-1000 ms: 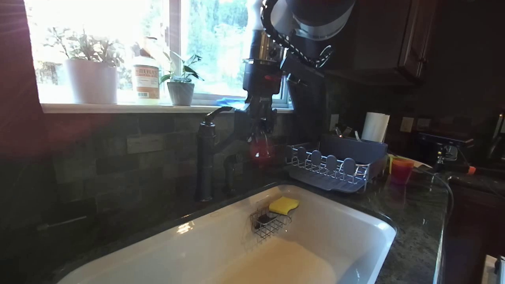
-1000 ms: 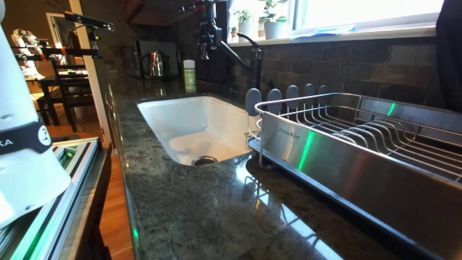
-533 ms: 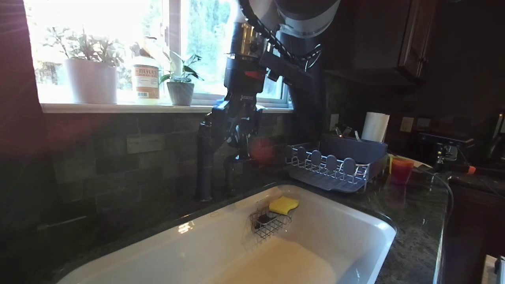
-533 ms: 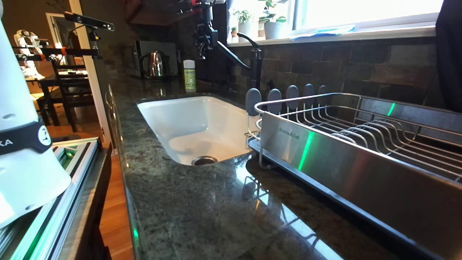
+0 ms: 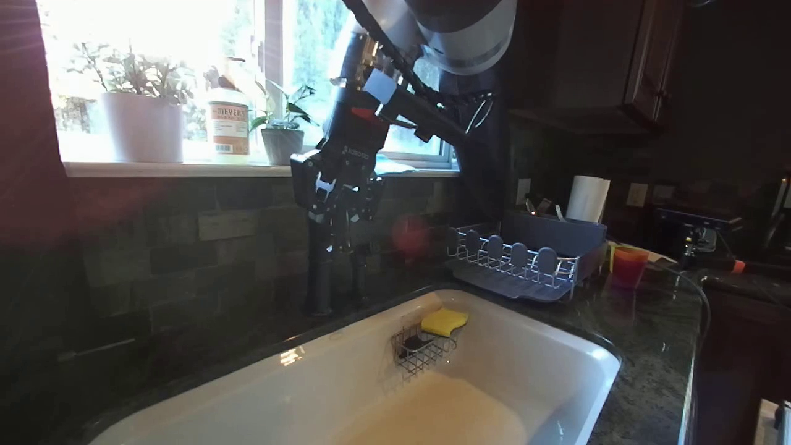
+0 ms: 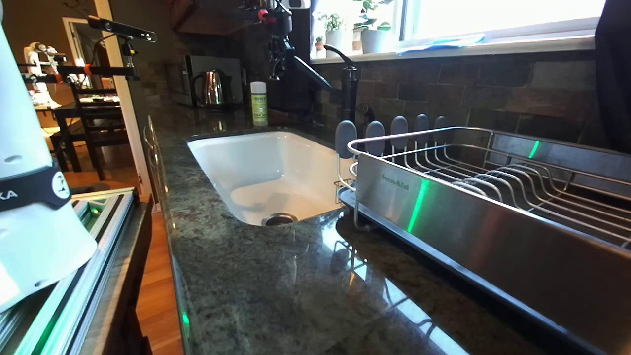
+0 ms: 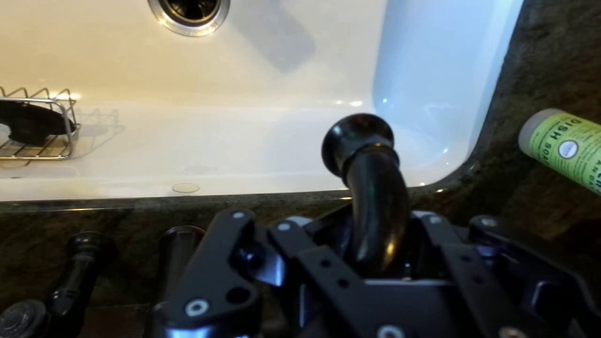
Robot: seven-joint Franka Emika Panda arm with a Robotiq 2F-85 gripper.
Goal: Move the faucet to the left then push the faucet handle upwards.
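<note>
The faucet is a dark upright column behind the sink, and it also shows in an exterior view. Its slanted spout runs up to my gripper. In the wrist view the curved spout passes between my fingers, which look closed around it with dark finger surfaces on both sides. The fingertips themselves are hidden. The gripper shows in an exterior view in front of the column's top. The faucet handle is a slim lever angled up from the column's top; the gripper hides it elsewhere.
The white sink has a wire caddy and a yellow sponge. A dish rack stands beside it. A dish soap bottle stands past the sink's corner. Potted plants line the windowsill. A smaller tap is near the column.
My gripper has moved left and tilted in an exterior view, now in front of the column's top. The spout has swung round with it. The column and handle have not visibly moved.
</note>
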